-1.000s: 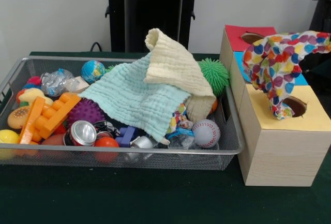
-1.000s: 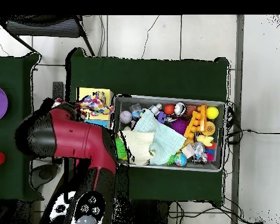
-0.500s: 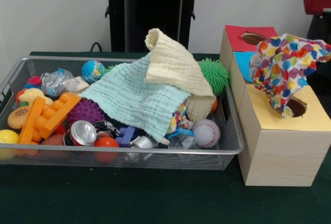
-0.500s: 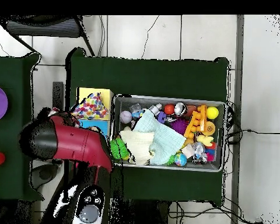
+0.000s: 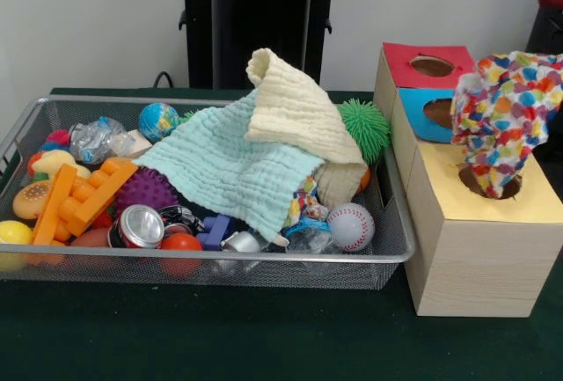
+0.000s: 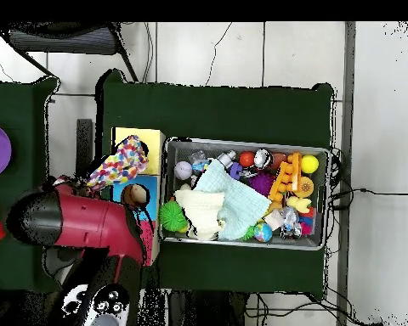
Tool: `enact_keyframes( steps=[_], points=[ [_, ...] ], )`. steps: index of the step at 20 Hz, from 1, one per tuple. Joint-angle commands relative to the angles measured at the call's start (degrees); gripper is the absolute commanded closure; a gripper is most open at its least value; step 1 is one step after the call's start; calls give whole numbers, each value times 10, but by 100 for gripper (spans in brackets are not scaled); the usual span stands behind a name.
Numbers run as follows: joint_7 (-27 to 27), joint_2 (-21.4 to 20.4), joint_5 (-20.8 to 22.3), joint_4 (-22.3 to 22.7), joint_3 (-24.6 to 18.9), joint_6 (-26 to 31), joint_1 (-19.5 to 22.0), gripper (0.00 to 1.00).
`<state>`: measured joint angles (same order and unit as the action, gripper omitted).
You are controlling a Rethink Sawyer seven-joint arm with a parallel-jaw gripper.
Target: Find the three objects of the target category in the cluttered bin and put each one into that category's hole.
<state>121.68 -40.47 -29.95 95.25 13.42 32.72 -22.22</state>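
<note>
Since the earlier frames the polka-dot cloth (image 5: 506, 121) has shifted right and come down slightly, uncovering the blue-topped box (image 5: 428, 113) opening; the arm (image 6: 76, 222) has swung away from the bin (image 5: 393, 249).

Cloth now hangs over the yellow-topped box (image 5: 493, 201), its lower tip at or just inside the hole (image 5: 490, 183). Its upper end runs off toward the right edge of the front view.

Gripper: closed on the cloth. It is hidden behind the cloth or out of frame in the front view, but the overhead view shows it at the cloth's upper end. It holds the cloth's upper end, since the fabric hangs taut from there.

Progress: this piece is out of the bin but not yet dropped in, so no deposit is confirmed. A second dotted bit (image 5: 303, 198) seems to peek out under the mint-green cloth (image 5: 233, 170), beside the baseball (image 5: 350, 226). No third one is visible; likely buried under the cream cloth (image 5: 295, 108) and the toys.

Remaining: release this one, then dig out the rest.
</note>
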Motion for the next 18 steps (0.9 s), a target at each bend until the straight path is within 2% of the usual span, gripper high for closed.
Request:
enact_keyframes(
  steps=[1,15,18],
  points=[
    [193,-25,-9,5,11,101,-14,100],
    [241,-65,23,-30,51,211,-40,100],
    [255,-61,29,-41,59,227,-46,100]
  ],
)
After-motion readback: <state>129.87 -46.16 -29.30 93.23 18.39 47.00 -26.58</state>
